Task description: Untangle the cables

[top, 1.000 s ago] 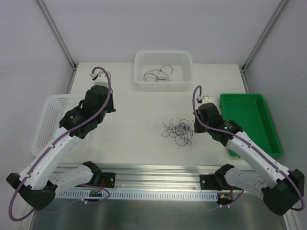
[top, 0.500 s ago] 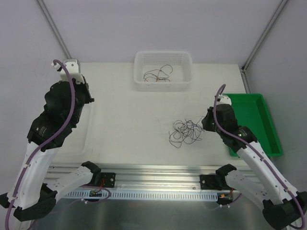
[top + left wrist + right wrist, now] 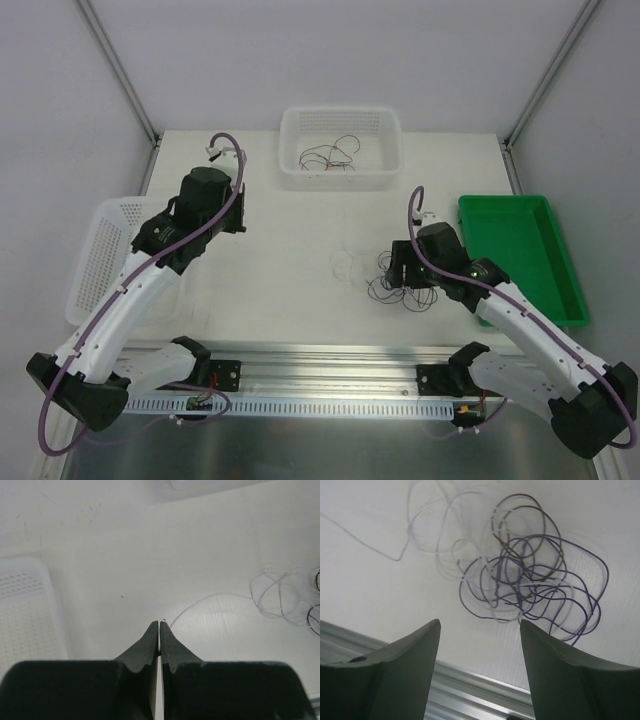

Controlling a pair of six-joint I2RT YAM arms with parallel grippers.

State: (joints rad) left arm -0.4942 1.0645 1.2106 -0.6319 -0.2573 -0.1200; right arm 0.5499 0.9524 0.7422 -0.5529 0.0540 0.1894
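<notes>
The cables lie mid-table as a dark and purple tangle (image 3: 403,290) (image 3: 535,585) with pale white loops (image 3: 350,265) (image 3: 440,525) spread to its left. My right gripper (image 3: 402,272) (image 3: 480,626) hangs open just above the near edge of the tangle, nothing between its fingers. In the left wrist view my left gripper (image 3: 159,624) is shut, the tip of a thin white cable (image 3: 215,596) pinched at its fingertips. That cable trails right to the white loops (image 3: 280,595).
A white basket (image 3: 292,135) at the back holds several more thin wires (image 3: 325,157). Another white basket (image 3: 95,260) sits at the left edge under my left arm (image 3: 205,195). A green tray (image 3: 520,250) stands at the right, and an aluminium rail (image 3: 330,360) runs along the front.
My right gripper has opened and let the tangle go, after dragging it right. My left arm swung out left and came back. White loops now lie apart from the dark bunch.
</notes>
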